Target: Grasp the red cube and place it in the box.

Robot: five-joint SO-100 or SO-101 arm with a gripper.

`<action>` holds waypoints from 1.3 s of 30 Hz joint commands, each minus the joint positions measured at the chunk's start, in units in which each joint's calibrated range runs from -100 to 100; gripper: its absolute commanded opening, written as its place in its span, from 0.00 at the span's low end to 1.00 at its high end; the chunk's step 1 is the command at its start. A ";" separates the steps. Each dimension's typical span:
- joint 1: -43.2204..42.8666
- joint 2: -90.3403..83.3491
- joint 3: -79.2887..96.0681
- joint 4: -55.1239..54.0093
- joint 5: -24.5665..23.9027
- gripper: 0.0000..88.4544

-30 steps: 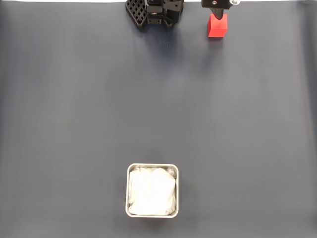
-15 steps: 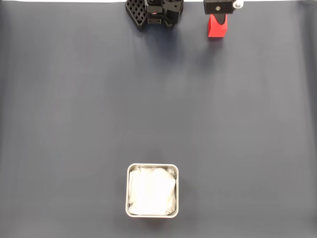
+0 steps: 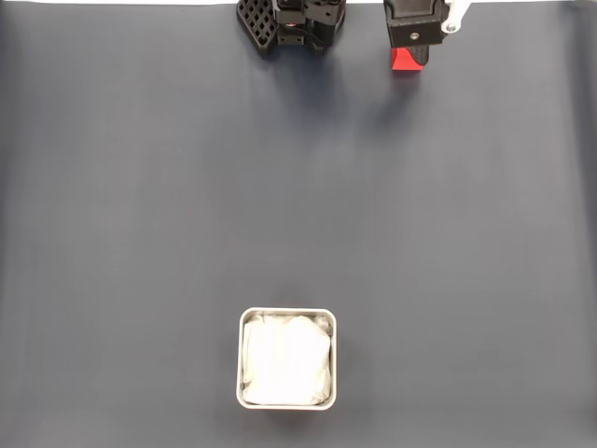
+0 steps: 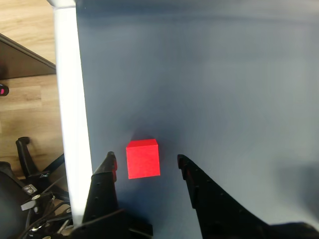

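Sitting right near the far edge of the dark grey tabletop [image 4: 209, 74] is the red cube [image 4: 143, 158], a small bright red block with flat matte faces and crisp edges, no markings on it that I can see. In the wrist view the pincer [image 4: 146, 162] is spread wide, one black finger on each side of the cube with a bit of gap on both sides, so it's got hold of nothing. In the fixed view the cube [image 3: 401, 60] is mostly tucked under the arm's black head at the top of the picture, with just a red sliver poking out. The box [image 3: 246, 359] is well apart from it, down at the bottom of that view: square, white rim, rounded corners, crumpled white paper inside. Count-wise: one cube, one box, one pincer with two fingers.
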 commanded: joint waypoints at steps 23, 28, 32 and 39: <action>-1.34 -2.42 8.86 -4.71 0.05 0.34; -1.34 -2.42 9.96 -5.94 0.10 0.35; -1.34 -1.55 10.50 -7.25 0.05 0.35; -1.34 -0.94 11.78 -8.89 0.20 0.35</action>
